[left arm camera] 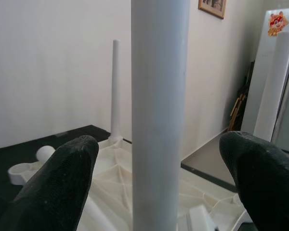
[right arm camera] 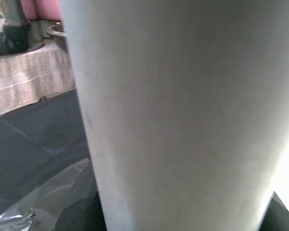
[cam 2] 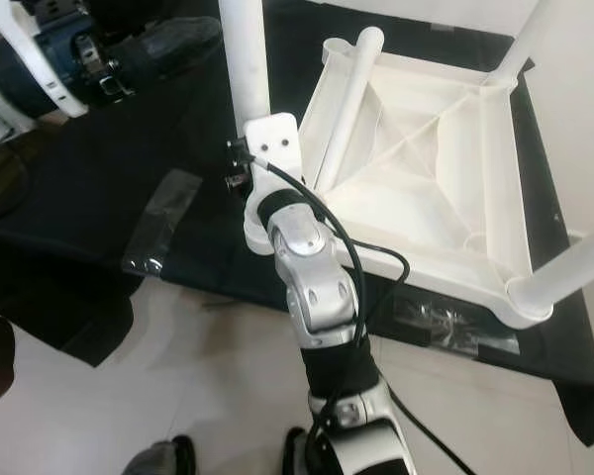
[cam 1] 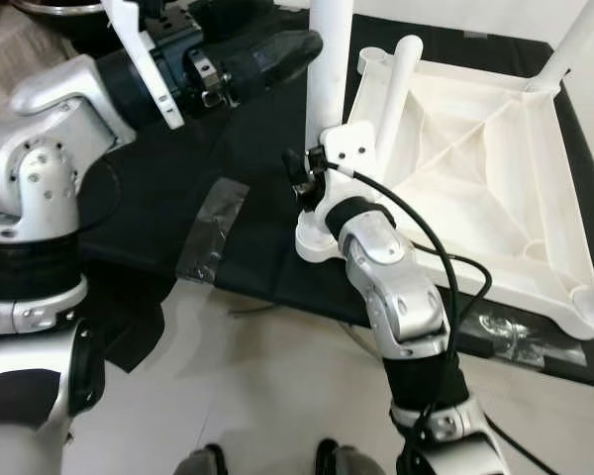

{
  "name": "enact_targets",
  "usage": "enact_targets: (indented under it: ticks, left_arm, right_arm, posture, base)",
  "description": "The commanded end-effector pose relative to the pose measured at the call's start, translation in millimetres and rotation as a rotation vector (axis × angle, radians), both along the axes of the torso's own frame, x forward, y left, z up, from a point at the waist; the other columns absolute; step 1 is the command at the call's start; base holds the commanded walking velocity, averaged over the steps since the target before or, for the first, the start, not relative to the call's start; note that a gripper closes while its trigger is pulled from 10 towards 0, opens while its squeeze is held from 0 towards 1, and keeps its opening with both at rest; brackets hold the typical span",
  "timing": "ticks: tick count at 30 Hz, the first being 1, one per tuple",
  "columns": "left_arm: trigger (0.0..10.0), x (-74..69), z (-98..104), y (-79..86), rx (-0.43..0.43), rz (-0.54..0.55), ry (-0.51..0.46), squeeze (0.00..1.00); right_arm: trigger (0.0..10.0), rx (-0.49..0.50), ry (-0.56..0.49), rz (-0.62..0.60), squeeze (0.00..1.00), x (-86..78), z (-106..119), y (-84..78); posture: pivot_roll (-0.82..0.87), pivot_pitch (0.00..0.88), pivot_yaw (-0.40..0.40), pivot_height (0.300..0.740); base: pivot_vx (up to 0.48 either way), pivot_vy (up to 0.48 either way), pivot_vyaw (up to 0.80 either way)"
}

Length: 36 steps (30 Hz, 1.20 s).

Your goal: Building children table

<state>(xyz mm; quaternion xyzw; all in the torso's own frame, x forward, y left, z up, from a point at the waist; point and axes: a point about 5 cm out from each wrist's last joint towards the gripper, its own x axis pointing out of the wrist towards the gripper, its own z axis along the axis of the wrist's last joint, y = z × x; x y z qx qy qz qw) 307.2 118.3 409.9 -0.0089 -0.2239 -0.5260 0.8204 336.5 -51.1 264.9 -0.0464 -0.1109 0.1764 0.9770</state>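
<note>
A white plastic children's table lies upside down on a black mat. A white leg stands upright at its near left corner socket. My right gripper is shut on this leg low down, just above the socket, with the leg pressed close between its dark fingers. My left gripper reaches in from the left higher up; its black fingers stand open on either side of the leg without touching it. A loose leg lies slanted inside the tabletop.
Other legs stand at the far right corner and the near right corner. Tape patches hold the mat to the work surface above the pale tiled floor. A beige cloth-covered surface is at the far left. My feet are near the mat's edge.
</note>
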Motion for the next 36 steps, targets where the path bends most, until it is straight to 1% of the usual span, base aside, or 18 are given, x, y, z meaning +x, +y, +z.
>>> enact_targets:
  ticks: [1, 2, 4, 5, 6, 9, 14, 20, 21, 22, 36]
  left_arm:
    - [10.0, 2.7, 0.0, -9.6, 0.011, -0.044, 0.022, 0.0]
    - [10.0, 6.5, 1.0, -15.4, 0.007, -0.052, 0.03, 0.0]
    - [10.0, 12.0, 2.9, -21.6, 0.006, -0.062, 0.045, 0.0]
    - [10.0, 12.0, 2.9, -21.6, 0.006, -0.062, 0.045, 0.0]
    - [10.0, 15.5, 4.2, -24.5, 0.003, -0.066, 0.057, 0.0]
    - [10.0, 17.1, 5.2, -27.3, 0.002, -0.074, 0.066, 0.0]
    - [10.0, 16.5, 6.6, -29.6, 0.009, -0.089, 0.071, 0.0]
    - [10.0, 17.6, 8.0, -30.4, 0.017, -0.094, 0.074, 0.0]
    - [4.6, 17.7, 8.3, -29.6, 0.017, -0.096, 0.074, 0.0]
    - [0.0, 17.9, 9.2, -28.3, 0.014, -0.103, 0.076, 0.0]
    - [0.0, 17.9, 5.4, -24.3, 0.028, -0.103, 0.069, 0.0]
  right_arm:
    - [10.0, 0.029, 0.022, 0.081, 0.0, -2.6, -3.2, 17.0]
    - [10.0, 0.051, 0.009, 0.076, 0.0, -2.6, -1.1, 17.1]
    - [10.0, 0.082, -0.008, 0.068, 0.0, -2.9, 0.5, 16.9]
    - [10.0, 0.082, -0.008, 0.068, 0.0, -2.9, 0.5, 16.9]
    - [10.0, 0.107, -0.02, 0.064, 0.0, -4.4, 0.5, 16.9]
    - [10.0, 0.134, -0.03, 0.064, 0.0, -9.1, -2.4, 18.0]
    - [10.0, 0.144, -0.018, 0.073, 0.0, -15.2, -9.3, 22.2]
    - [10.0, 0.144, -0.021, 0.078, 0.0, -15.5, -10.7, 23.1]
    - [10.0, 0.142, -0.025, 0.079, 0.0, -14.6, -9.9, 22.8]
    - [10.0, 0.138, -0.033, 0.079, 0.0, -12.6, -8.1, 22.0]
    - [10.0, 0.128, -0.045, 0.081, 0.0, -9.0, -4.9, 17.1]
  posture:
    - [0.01, 0.147, 0.025, 0.74]
    - [0.01, 0.146, 0.034, 0.74]
    - [0.01, 0.147, 0.044, 0.74]
    - [0.01, 0.147, 0.044, 0.74]
    - [0.01, 0.148, 0.052, 0.74]
    - [0.01, 0.147, 0.059, 0.74]
    - [0.01, 0.149, 0.067, 0.74]
    - [0.01, 0.148, 0.067, 0.74]
    - [0.01, 0.147, 0.064, 0.74]
    - [0.01, 0.147, 0.062, 0.74]
    - [0.01, 0.152, 0.057, 0.74]
  base:
    - [0.0, 0.0, 0.0]
    - [0.0, 0.0, 0.0]
    - [0.0, 0.0, 0.0]
    - [0.0, 0.0, 0.0]
    - [0.0, 0.0, 0.0]
    - [0.0, 0.0, 0.0]
    - [0.0, 0.0, 0.0]
    - [0.0, 0.0, 0.0]
    - [0.0, 0.0, 0.0]
    - [0.0, 0.0, 0.0]
    - [0.0, 0.0, 0.0]
